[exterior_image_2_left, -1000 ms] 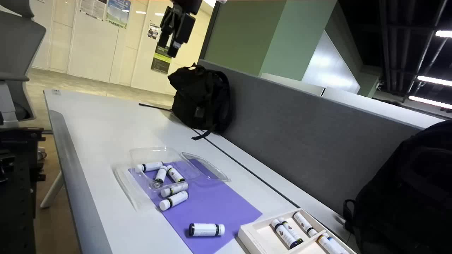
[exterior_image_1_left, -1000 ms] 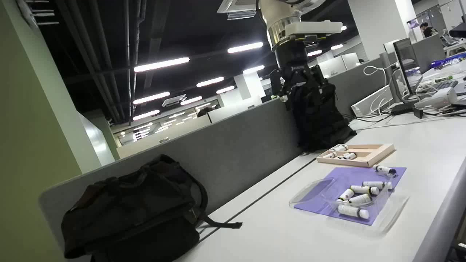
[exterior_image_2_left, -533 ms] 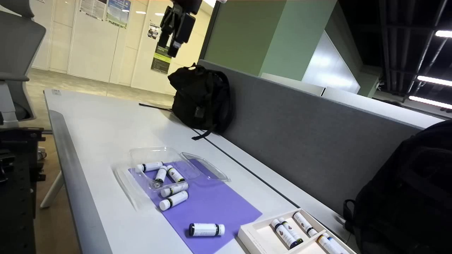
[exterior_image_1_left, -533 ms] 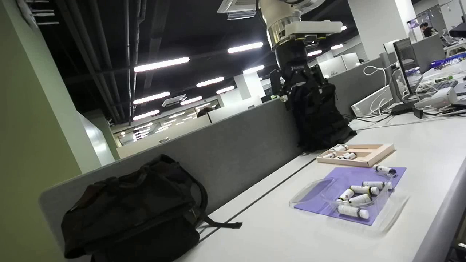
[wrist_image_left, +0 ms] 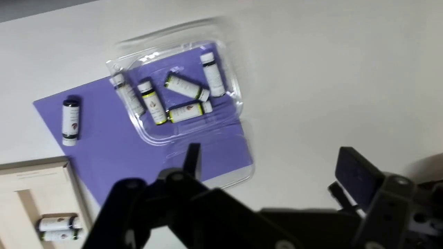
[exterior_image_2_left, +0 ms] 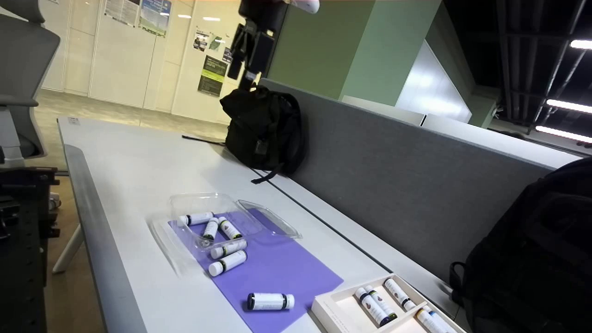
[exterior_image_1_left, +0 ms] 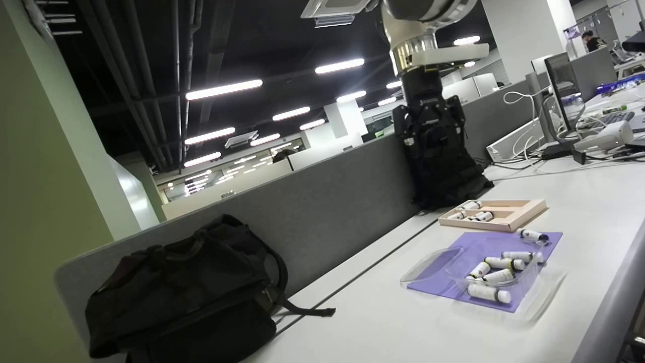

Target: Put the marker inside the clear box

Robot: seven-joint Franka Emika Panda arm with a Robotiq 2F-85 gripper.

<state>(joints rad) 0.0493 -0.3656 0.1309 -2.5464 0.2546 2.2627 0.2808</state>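
No marker can be made out; the small things here are white capped bottles. The clear box is a see-through open tray with a hinged lid flap, on a purple sheet; it also shows in both exterior views. Several bottles lie in it; one bottle crosses its edge, inside or under I cannot tell. A single bottle lies apart on the sheet, also in an exterior view. My gripper is open and empty, high above the table, in both exterior views.
A tan tray with more bottles stands beside the sheet, also in an exterior view. A black backpack and another dark backpack stand against the grey partition. A monitor and cables stand farther along the desk.
The arm was still between the earlier frames. My gripper is now lower and farther to the right in both exterior views. The bottles, box and tray have not moved.
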